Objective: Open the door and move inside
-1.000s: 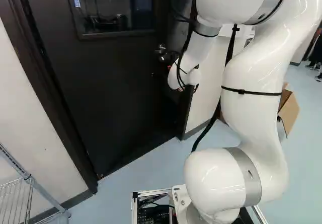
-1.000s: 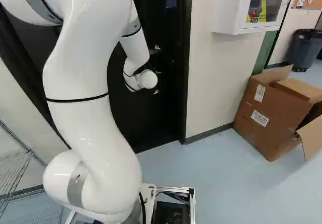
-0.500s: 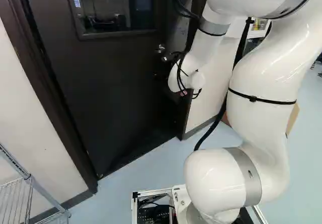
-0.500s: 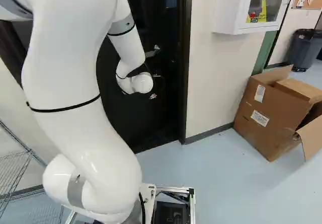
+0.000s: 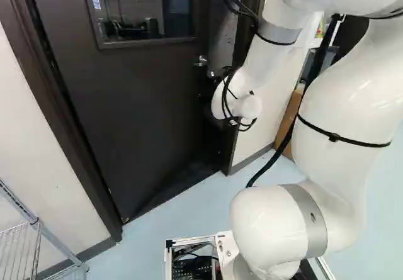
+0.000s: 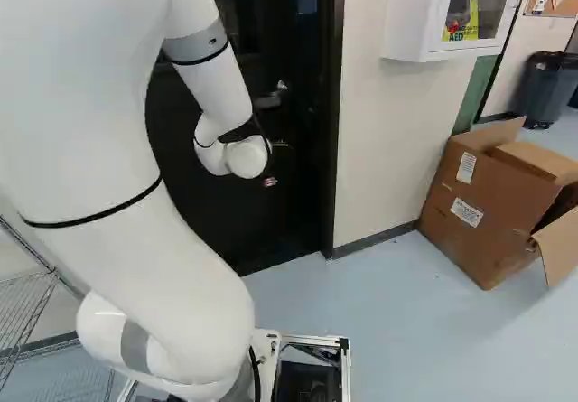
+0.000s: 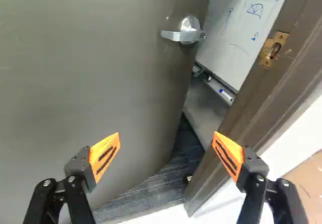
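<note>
Standing ajar, one door (image 5: 138, 104) ahead of arm (image 5: 334, 97), left of middle in left base view. One handle (image 7: 186, 35) on door, one window (image 5: 135, 16), top cut off. Claw (image 6: 270, 182) spread wide, two fingers, apart from handle; mostly hidden behind arm in both base views. Between door edge and frame (image 7: 266, 98), one open gap, ahead of claw; part of whiteboard (image 7: 241, 38) shows through. One strike plate (image 7: 273, 49) in frame.
</note>
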Tool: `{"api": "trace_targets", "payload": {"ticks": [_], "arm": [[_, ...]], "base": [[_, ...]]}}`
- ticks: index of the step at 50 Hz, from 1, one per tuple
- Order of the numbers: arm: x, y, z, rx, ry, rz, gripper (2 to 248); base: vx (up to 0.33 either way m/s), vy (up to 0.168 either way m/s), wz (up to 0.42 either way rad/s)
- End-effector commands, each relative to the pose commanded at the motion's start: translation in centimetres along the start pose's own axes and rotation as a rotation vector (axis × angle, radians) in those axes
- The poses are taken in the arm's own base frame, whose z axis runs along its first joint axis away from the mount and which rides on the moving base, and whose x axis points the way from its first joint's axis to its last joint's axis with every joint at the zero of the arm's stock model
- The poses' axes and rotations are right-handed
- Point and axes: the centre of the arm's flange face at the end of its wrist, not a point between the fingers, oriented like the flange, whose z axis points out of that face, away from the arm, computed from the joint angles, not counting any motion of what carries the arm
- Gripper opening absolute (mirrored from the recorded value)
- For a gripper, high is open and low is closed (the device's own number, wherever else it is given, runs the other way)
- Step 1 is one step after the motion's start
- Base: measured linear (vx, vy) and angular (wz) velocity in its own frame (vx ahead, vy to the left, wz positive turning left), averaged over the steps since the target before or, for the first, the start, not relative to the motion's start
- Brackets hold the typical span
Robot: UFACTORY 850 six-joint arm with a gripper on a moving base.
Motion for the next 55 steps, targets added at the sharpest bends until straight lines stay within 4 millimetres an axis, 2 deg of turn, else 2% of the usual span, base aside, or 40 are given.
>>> {"api": "trace_targets", "payload": {"ticks": [30, 49, 55], "arm": [[-2.3, 0.5, -6.1, -0.153, -0.037, 0.130, 247], [-3.7, 0.0, -9.8, -0.182, -0.031, 0.153, 247], [-3.9, -0.1, -10.4, -0.183, -0.029, 0.153, 247]], "base": [[0.000, 0.000, 0.000], [0.000, 0.000, 0.000], [0.000, 0.000, 0.000]]}}
